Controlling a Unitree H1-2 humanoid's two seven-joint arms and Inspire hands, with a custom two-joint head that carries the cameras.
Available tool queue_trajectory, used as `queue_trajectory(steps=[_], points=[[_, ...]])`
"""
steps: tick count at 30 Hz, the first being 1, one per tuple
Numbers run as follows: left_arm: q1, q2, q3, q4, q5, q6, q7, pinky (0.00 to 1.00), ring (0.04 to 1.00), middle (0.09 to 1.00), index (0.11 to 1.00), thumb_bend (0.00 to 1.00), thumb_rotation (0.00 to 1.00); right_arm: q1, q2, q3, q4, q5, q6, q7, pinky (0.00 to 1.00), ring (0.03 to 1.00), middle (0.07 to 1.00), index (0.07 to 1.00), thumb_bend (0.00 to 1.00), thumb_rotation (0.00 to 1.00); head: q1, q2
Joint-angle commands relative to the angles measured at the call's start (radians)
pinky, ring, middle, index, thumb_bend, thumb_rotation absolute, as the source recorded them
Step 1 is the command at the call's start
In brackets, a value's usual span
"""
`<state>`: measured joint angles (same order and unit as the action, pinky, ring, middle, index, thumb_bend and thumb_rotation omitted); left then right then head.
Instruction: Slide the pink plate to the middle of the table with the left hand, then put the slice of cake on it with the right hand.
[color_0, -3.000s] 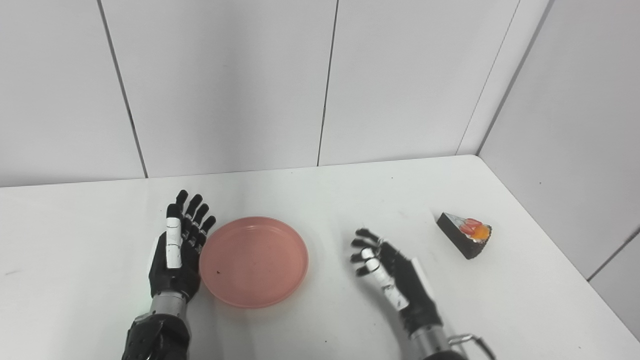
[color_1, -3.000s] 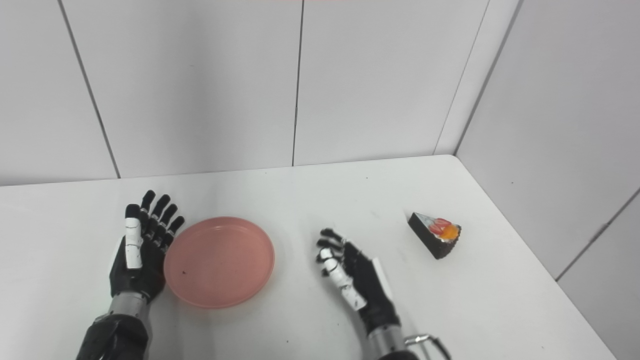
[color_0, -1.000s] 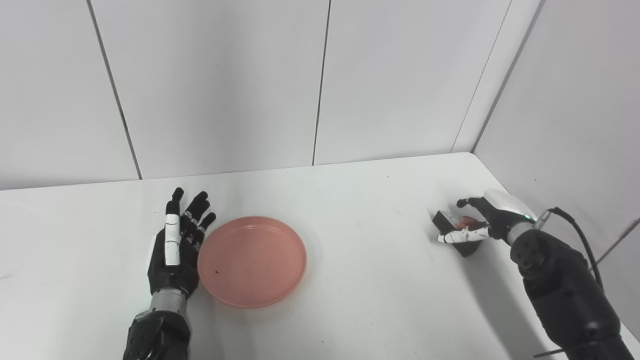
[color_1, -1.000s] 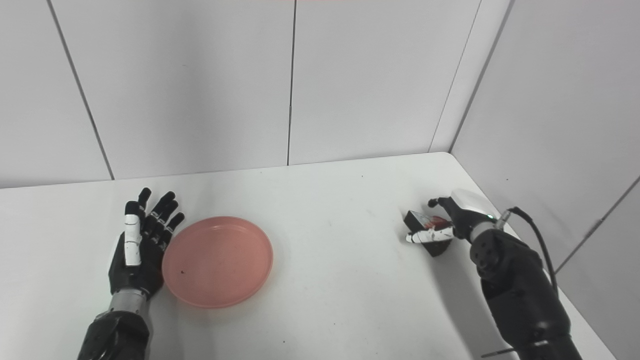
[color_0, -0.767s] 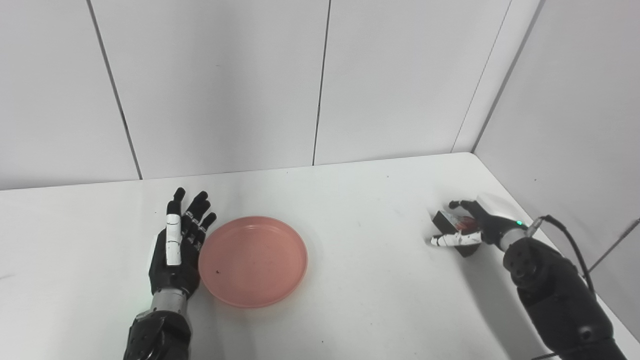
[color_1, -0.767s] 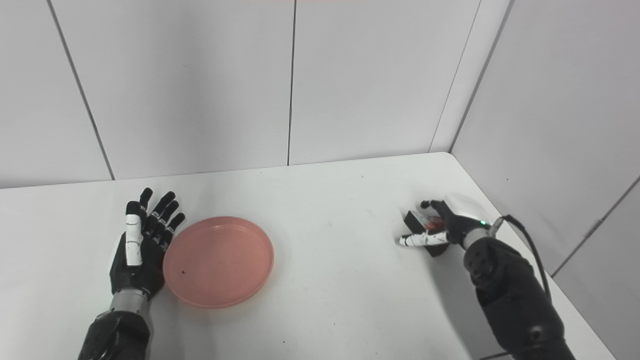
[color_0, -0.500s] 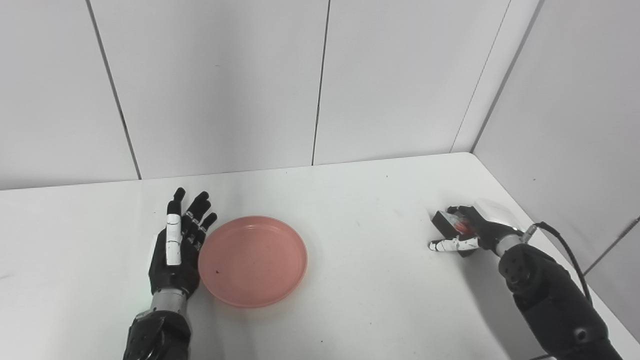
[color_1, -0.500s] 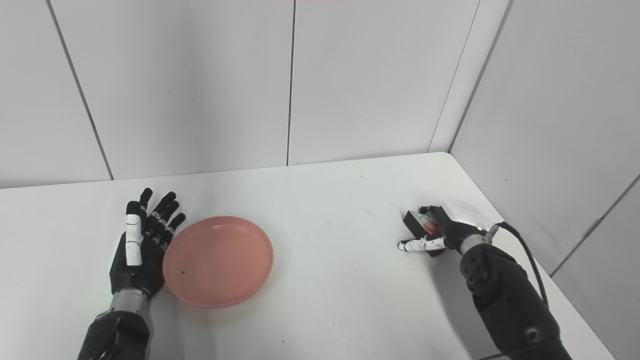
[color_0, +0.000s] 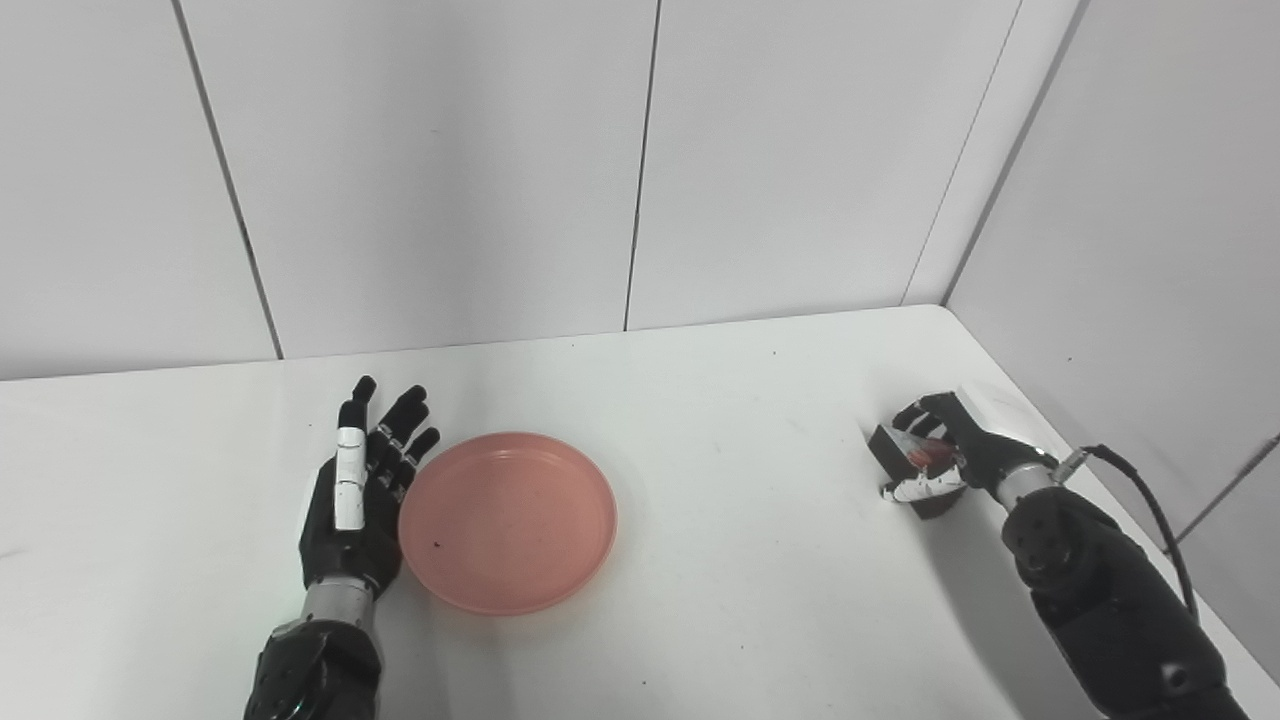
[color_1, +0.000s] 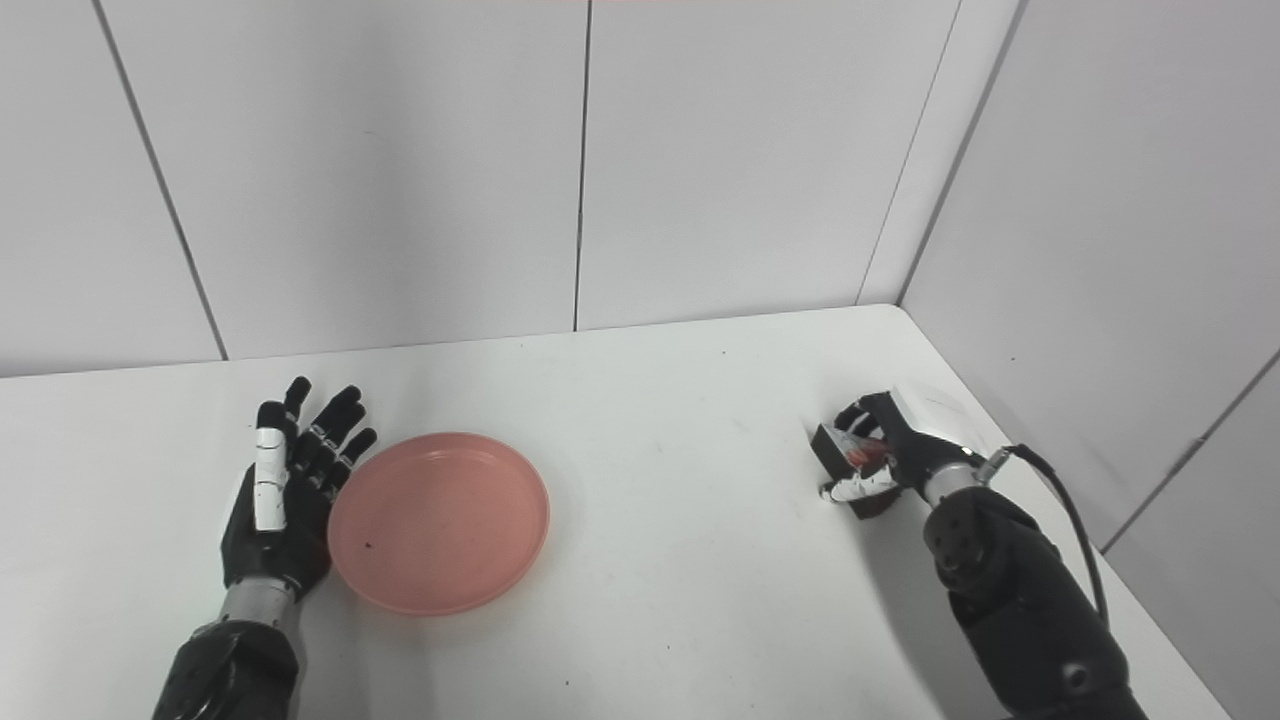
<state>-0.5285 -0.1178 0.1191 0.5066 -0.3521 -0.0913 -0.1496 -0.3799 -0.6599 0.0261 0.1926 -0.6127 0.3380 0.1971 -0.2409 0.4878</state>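
The pink plate (color_0: 507, 522) lies flat on the white table (color_0: 720, 560), left of the middle. My left hand (color_0: 355, 500) is open, palm toward the plate's left rim, right beside it. The slice of cake (color_0: 889, 444), dark with red and orange topping, sits on the table at the right. My right hand (color_0: 950, 455) is closed around it, fingers over the top and thumb against the near side. The hand hides most of the topping. The cake also shows in the right eye view (color_1: 833, 446).
White wall panels stand behind the table and along its right side, close to the cake. The table's right edge (color_0: 1090, 470) runs just beyond my right hand. A black cable (color_0: 1150, 500) hangs off my right wrist.
My right hand swung from mid-table out to the cake, lowered over it, and its thumb and fingers have closed in on the slice. The left hand and plate have stayed in place.
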Motion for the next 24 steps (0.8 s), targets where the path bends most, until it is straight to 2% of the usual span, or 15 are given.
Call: queue_trajectory(steps=[1, 5, 7, 16, 21, 24], points=[[0.014, -0.002, -0.001, 0.021, -0.001, 0.046, 0.004, 0.87, 0.903, 0.839, 0.983, 0.87, 0.78, -0.011, -0.041, -0.003, -0.035, 0.000, 0.013, 0.008, 0.24, 0.406, 0.516, 0.496, 0.53, 0.00, 0.001, 0.001], [0.015, -0.002, -0.003, 0.014, 0.000, 0.053, 0.003, 0.87, 0.903, 0.840, 0.984, 0.88, 0.78, -0.012, -0.059, 0.029, -0.039, -0.021, 0.023, 0.037, 0.21, 0.415, 0.500, 0.489, 0.52, 0.00, 0.001, 0.002], [0.015, -0.002, -0.002, 0.015, 0.000, 0.052, 0.001, 0.87, 0.909, 0.832, 0.987, 0.88, 0.78, -0.016, -0.066, 0.044, -0.040, -0.031, 0.049, 0.060, 0.21, 0.292, 0.475, 0.488, 0.53, 0.00, 0.001, 0.004], [0.012, -0.005, 0.003, 0.016, -0.006, 0.062, 0.000, 0.86, 0.887, 0.831, 0.978, 0.87, 0.77, -0.028, -0.075, 0.070, -0.058, -0.030, 0.099, 0.102, 0.22, 0.288, 0.472, 0.489, 0.53, 0.00, 0.003, 0.001], [0.008, -0.007, 0.003, 0.025, -0.002, 0.059, 0.003, 0.85, 0.883, 0.836, 0.982, 0.86, 0.78, -0.037, -0.070, 0.060, -0.073, -0.020, 0.079, 0.081, 0.20, 0.258, 0.471, 0.489, 0.53, 0.00, 0.007, 0.001], [0.008, -0.008, -0.001, 0.025, 0.007, 0.057, 0.006, 0.84, 0.878, 0.832, 0.983, 0.87, 0.78, -0.041, -0.063, 0.046, -0.102, -0.011, 0.041, 0.047, 0.20, 0.259, 0.471, 0.488, 0.53, 0.00, 0.014, 0.001]])
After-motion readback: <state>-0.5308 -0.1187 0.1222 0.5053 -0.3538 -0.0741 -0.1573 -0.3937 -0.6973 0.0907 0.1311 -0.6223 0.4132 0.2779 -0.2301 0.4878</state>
